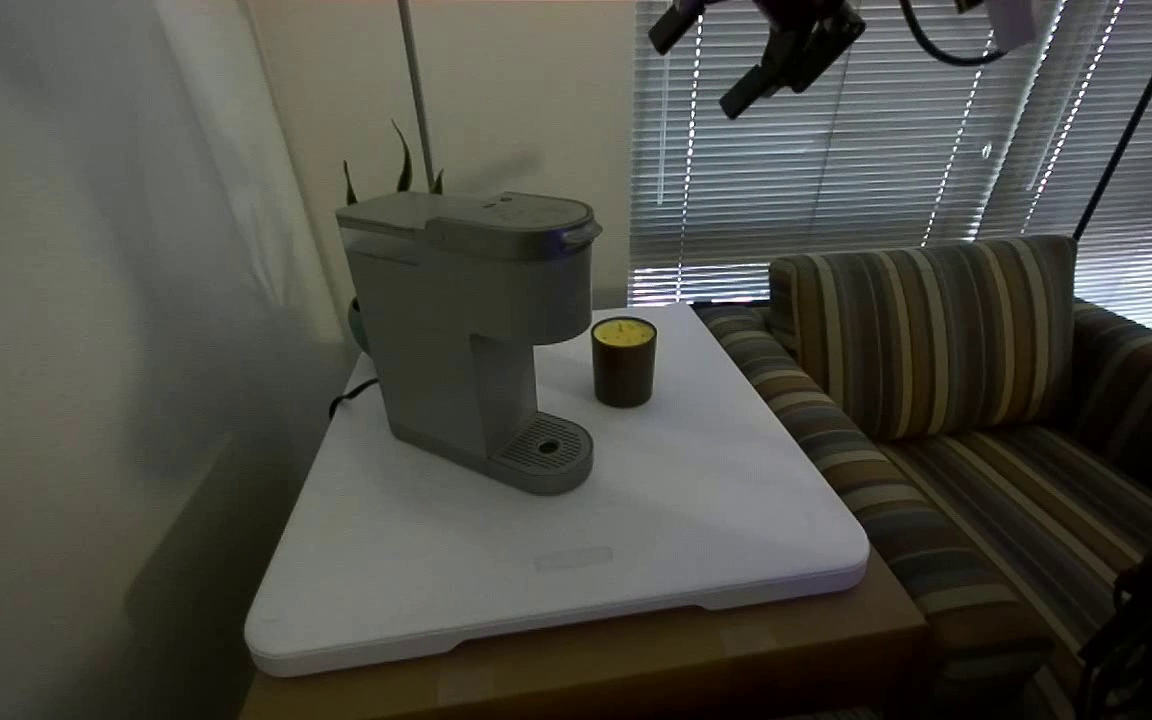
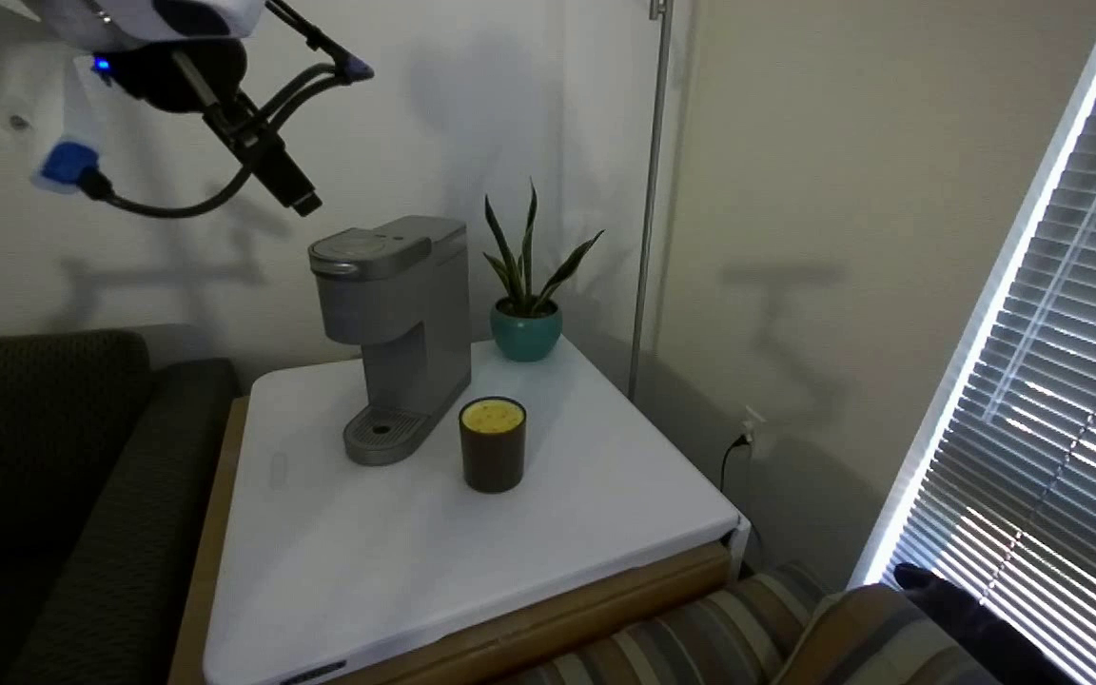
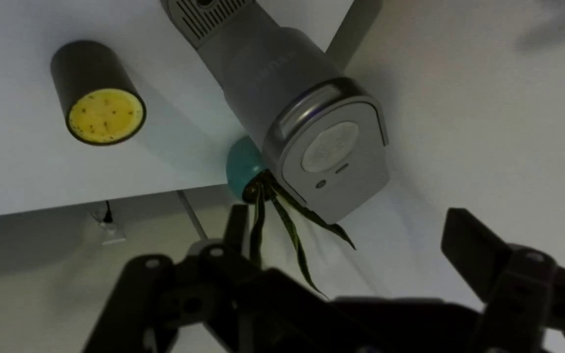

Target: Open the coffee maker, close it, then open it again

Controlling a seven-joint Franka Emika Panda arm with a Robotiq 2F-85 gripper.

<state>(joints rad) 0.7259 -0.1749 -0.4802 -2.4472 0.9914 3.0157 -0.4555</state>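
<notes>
One grey single-serve pod coffee maker (image 1: 456,320) stands upright on a white worktop (image 1: 696,510), its round-nosed, slotted drip tray (image 1: 548,445) at the foot. Its lid (image 3: 332,147) is closed: in both exterior views it sits flat across the top of the boxy body, and a shiny handle (image 3: 309,110) shows along the front edge. A black cord (image 1: 348,396) lies on the worktop behind it.

The end effector (image 3: 346,230) is up in the air, apart from the coffee maker, its two fingers (image 3: 475,252) spread wide with nothing held between them. In an exterior view it hangs at the top, in front of the window blinds (image 1: 796,180); the wrist view looks down onto the lid, past the fingers.

Just beside the coffee maker, not touching it, a dark jar candle (image 2: 494,461) stands upright, its yellow top flecked with dark specks. Behind the coffee maker a snake plant (image 2: 528,247) grows from a round teal pot (image 2: 526,338) on the same worktop. A brown base (image 1: 636,665) carries the worktop. An armchair (image 1: 926,360) in striped upholstery stands along one side, and a metal pole (image 2: 648,205) rises by the wall near one corner. A black plug (image 3: 108,215) sits in a white outlet (image 3: 113,235) on the wall.
</notes>
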